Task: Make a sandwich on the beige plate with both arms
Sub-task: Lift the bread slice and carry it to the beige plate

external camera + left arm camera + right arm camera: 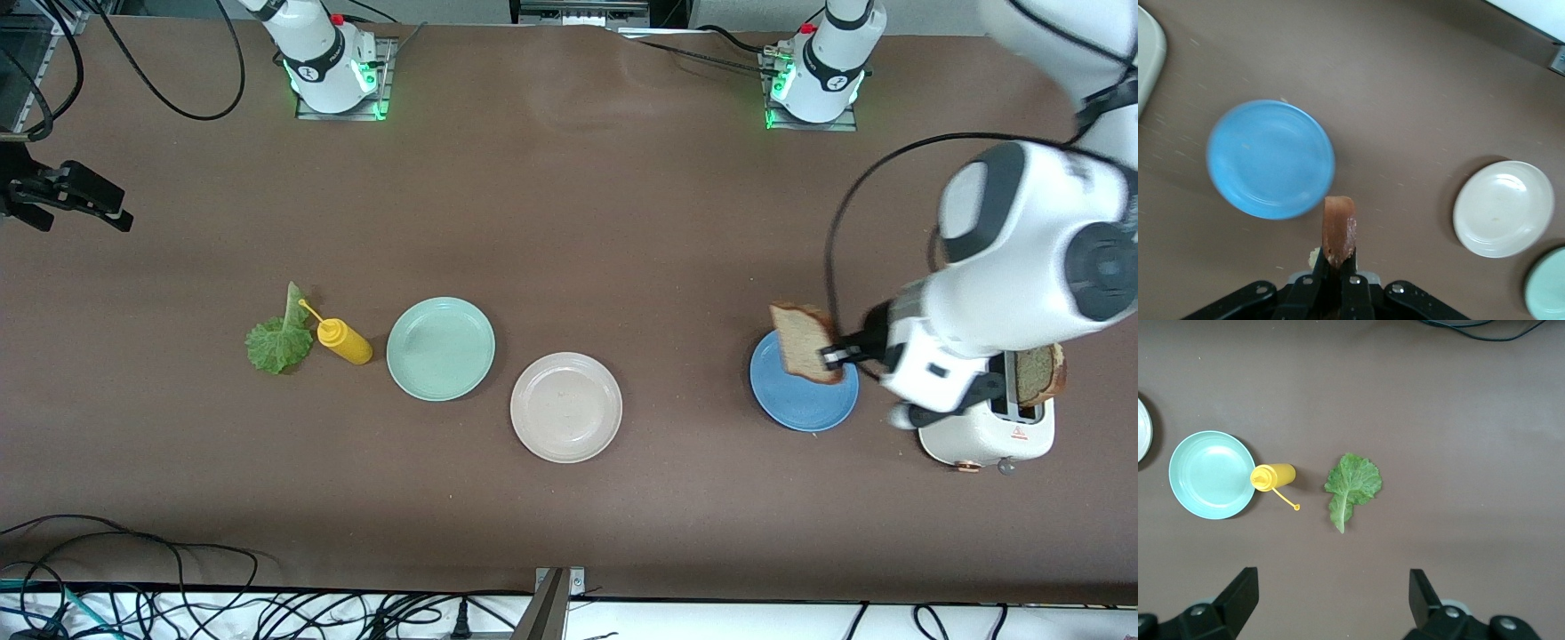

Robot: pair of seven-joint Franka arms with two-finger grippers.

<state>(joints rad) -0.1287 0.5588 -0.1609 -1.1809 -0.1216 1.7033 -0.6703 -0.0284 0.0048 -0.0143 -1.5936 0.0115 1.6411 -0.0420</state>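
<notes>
Pinching a slice of bread on edge, the left gripper hangs over the blue plate; the bare beige plate lies beside it, toward the right arm's end. Over bare table, the right gripper waits, fingers spread.

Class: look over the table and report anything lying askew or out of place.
The yellow bottle lies on its side between the lettuce leaf and the mint plate. The leaf lies on the bare table, not on a plate. Nothing is spilled.
</notes>
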